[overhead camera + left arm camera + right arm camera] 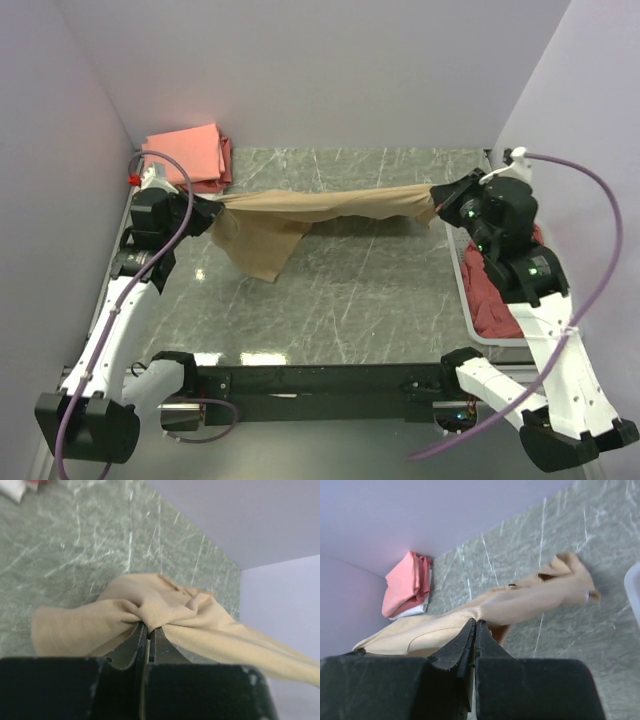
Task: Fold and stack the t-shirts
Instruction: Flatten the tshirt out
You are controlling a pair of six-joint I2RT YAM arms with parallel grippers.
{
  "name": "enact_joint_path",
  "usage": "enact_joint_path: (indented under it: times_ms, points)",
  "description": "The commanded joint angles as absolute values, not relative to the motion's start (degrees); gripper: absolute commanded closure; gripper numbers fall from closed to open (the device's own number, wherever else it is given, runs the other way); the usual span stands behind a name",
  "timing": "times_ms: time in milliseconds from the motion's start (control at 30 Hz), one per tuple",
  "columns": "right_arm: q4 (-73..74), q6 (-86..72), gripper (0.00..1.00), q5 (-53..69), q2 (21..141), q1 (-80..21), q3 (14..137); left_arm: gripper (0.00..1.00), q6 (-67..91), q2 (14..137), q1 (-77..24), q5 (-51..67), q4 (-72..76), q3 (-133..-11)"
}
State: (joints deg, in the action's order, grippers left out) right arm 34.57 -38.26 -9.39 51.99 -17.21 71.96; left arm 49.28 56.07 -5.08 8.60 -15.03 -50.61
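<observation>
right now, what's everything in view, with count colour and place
tan t-shirt: 1, tan, stretched between both grippers above the table, left part sagging
folded t-shirts: one stack, salmon-pink on top, red and white beneath, far left corner
crumpled t-shirts: count unclear, dusty red, in the basket
basket: 1, white, right table edge
table: 1, grey-green marble
left gripper: 1, black, shut on tan t-shirt
right gripper: 1, black, shut on tan t-shirt

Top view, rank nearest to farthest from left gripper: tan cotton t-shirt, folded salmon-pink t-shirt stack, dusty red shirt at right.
1. tan cotton t-shirt: clamped in the left gripper.
2. folded salmon-pink t-shirt stack: back-left corner.
3. dusty red shirt: far right side.
</observation>
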Motion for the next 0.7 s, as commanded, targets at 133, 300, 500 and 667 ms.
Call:
enact_joint_path:
  times_ms: [133, 300, 500, 667]
  points:
    - [38.3, -32.1, 1.0, -12.6, 54.8, -16.1, 87.8, 1.0, 46.4, 51.9, -4.0, 2.6, -16.4, -63.1]
    - [28.6, -28.7, 1.0, -7.8, 68.1, -13.4, 95.5, 1.0, 46.6, 62.9, -3.9, 3.1, -8.8, -71.8]
    - [21.8, -32.3, 1.0, 4.2, 85.0, -8.6, 112.9, 1.0, 44.1, 80.5, -1.3, 8.7, -3.3, -91.4]
    - [26.9, -34.0, 1.0, 7.1, 94.6, -8.3, 136.0, 1.0, 44.5, 90.6, 2.0, 15.4, -6.1, -110.6]
